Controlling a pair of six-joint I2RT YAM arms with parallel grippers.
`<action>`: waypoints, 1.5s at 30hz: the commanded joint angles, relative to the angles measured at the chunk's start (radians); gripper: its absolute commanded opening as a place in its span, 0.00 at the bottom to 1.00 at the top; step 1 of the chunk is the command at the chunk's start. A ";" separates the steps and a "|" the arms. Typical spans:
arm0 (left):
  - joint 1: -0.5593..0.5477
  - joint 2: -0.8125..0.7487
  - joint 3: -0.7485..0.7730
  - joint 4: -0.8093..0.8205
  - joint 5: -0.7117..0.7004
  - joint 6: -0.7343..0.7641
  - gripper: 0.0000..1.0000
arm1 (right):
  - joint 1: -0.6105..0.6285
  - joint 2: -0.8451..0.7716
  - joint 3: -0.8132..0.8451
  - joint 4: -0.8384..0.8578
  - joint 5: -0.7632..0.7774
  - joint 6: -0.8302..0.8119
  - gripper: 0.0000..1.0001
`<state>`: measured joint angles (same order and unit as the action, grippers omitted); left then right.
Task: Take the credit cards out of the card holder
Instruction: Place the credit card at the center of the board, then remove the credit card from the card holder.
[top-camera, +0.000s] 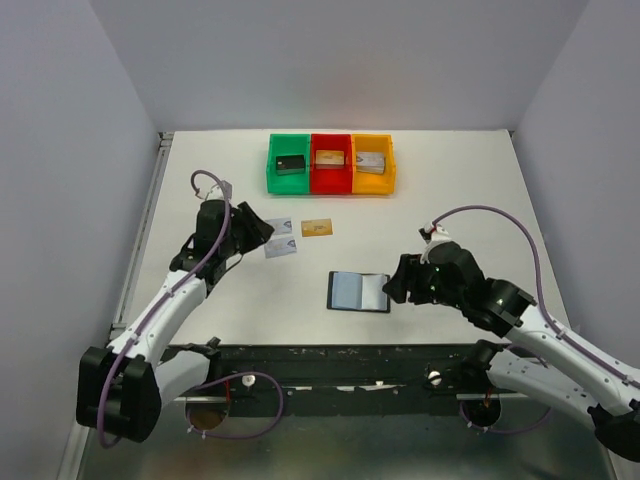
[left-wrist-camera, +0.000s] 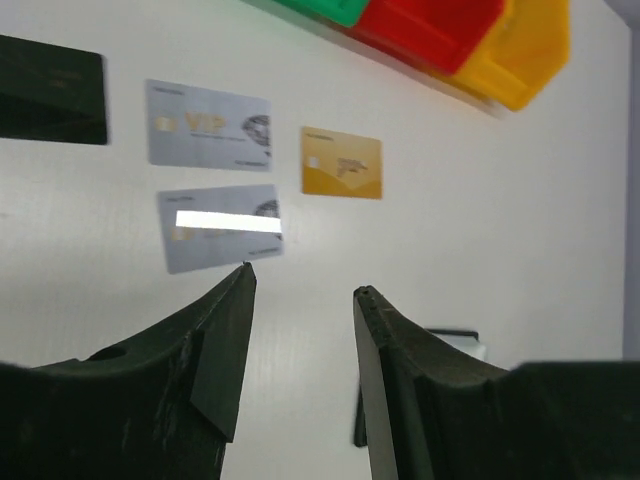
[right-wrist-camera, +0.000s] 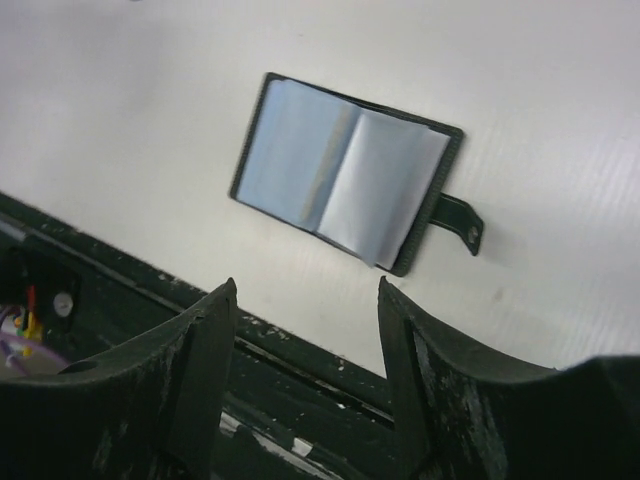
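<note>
The card holder (top-camera: 358, 291) lies open and flat near the table's front edge, blue-grey inner faces up; it also shows in the right wrist view (right-wrist-camera: 345, 185) with its strap out to one side. Several credit cards lie on the table to its left: a black card (left-wrist-camera: 50, 90), two silver-grey cards (left-wrist-camera: 208, 138) (left-wrist-camera: 220, 228) and a gold card (left-wrist-camera: 342, 163). The gold card (top-camera: 316, 228) and a silver card (top-camera: 281, 248) also show from above. My left gripper (left-wrist-camera: 300, 280) is open and empty just short of the cards. My right gripper (right-wrist-camera: 305, 290) is open and empty beside the holder's right edge.
Green (top-camera: 289, 163), red (top-camera: 331, 163) and yellow (top-camera: 372, 163) bins stand in a row at the back, each with cards inside. The dark frame rail (top-camera: 330, 355) runs along the near table edge below the holder.
</note>
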<state>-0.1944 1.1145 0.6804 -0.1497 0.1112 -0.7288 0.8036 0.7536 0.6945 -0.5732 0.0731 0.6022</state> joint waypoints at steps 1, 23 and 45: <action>-0.199 -0.097 -0.053 0.024 -0.016 -0.055 0.54 | -0.073 0.044 -0.046 -0.080 0.114 0.087 0.65; -0.574 -0.122 -0.260 0.272 -0.053 -0.172 0.51 | -0.202 0.410 -0.116 0.087 0.025 0.157 0.57; -0.588 -0.050 -0.228 0.277 -0.047 -0.166 0.51 | -0.268 0.561 -0.082 0.180 -0.052 0.048 0.19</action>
<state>-0.7746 1.0550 0.4267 0.1093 0.0788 -0.8913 0.5430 1.3018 0.5983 -0.4114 0.0391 0.6865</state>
